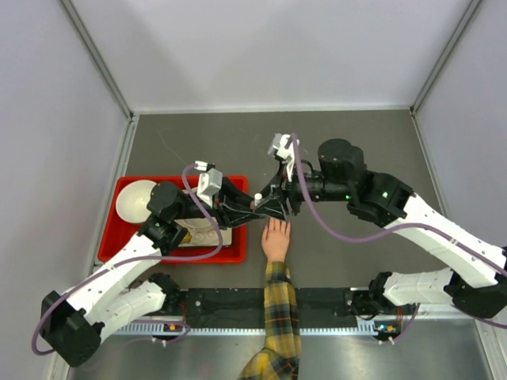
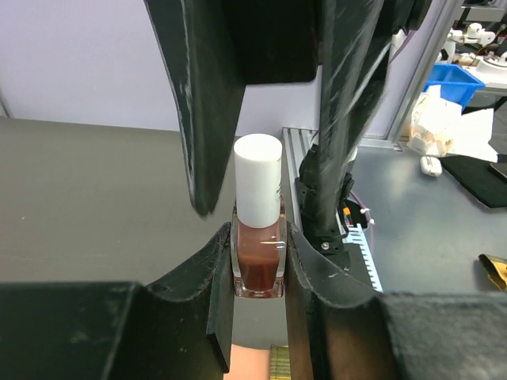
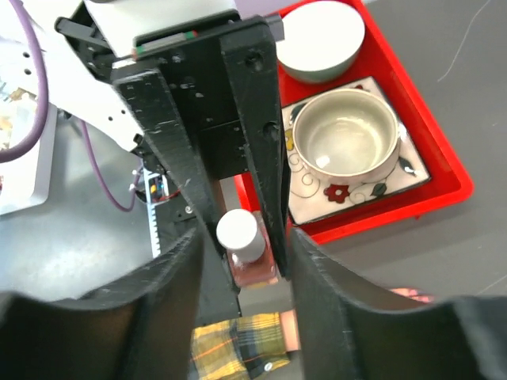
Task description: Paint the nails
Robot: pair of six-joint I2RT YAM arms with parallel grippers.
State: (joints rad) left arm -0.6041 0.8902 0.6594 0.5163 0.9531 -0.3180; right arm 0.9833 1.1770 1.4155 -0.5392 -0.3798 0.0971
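A nail polish bottle with reddish-brown polish and a white cap stands upright between my left gripper's fingers, which are shut on its glass body. My right gripper is open. Its fingers straddle the cap with gaps on both sides. In the top view both grippers meet at the table's middle, left and right. A light-skinned hand with a yellow plaid sleeve lies flat just below them. Its nails are too small to make out.
A red tray lies at the left with a white bowl. The right wrist view shows that bowl, a beige ceramic bowl on a flower-patterned square plate, and the tray's rim.
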